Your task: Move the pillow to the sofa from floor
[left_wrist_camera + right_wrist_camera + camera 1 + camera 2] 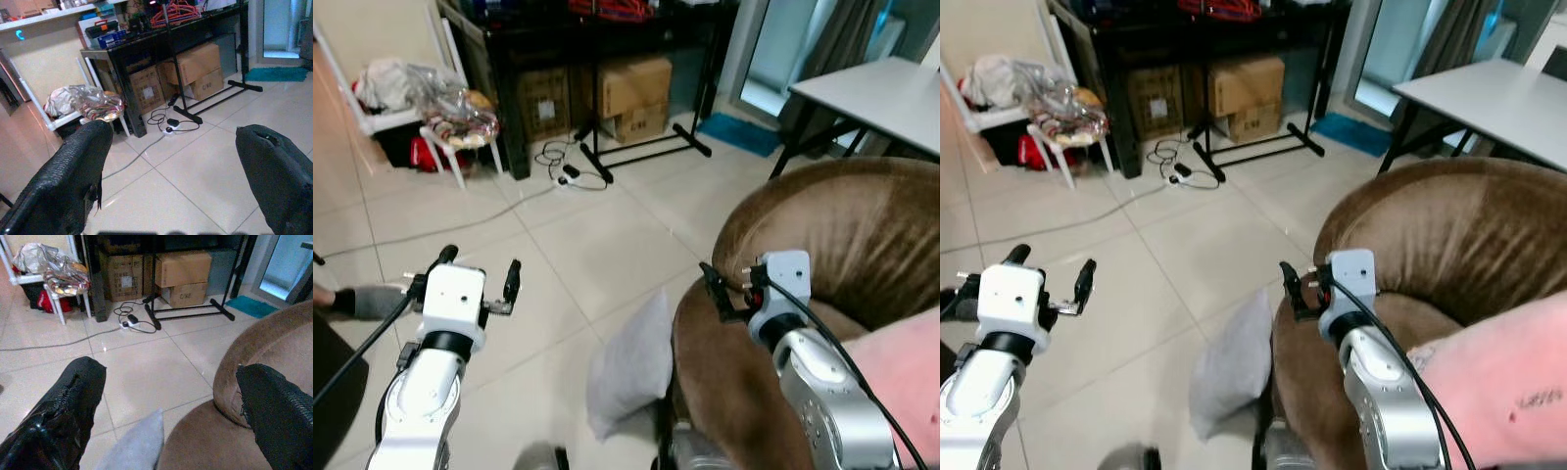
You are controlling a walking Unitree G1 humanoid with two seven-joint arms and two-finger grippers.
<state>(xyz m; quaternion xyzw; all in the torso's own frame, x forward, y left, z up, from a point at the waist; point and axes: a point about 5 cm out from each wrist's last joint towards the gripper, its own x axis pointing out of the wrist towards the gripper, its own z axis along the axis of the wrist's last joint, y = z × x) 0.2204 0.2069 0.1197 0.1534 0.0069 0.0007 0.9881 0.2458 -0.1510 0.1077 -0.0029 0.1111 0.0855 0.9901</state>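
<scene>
Pillow (631,367) stands on edge on the tiled floor (578,255), leaning against the front of the brown sofa (832,245). My right gripper (166,396) hangs above the sofa's seat edge, fingers spread wide and empty. My left gripper (480,274) hovers well apart from the sofa, also wide open, holding nothing.
</scene>
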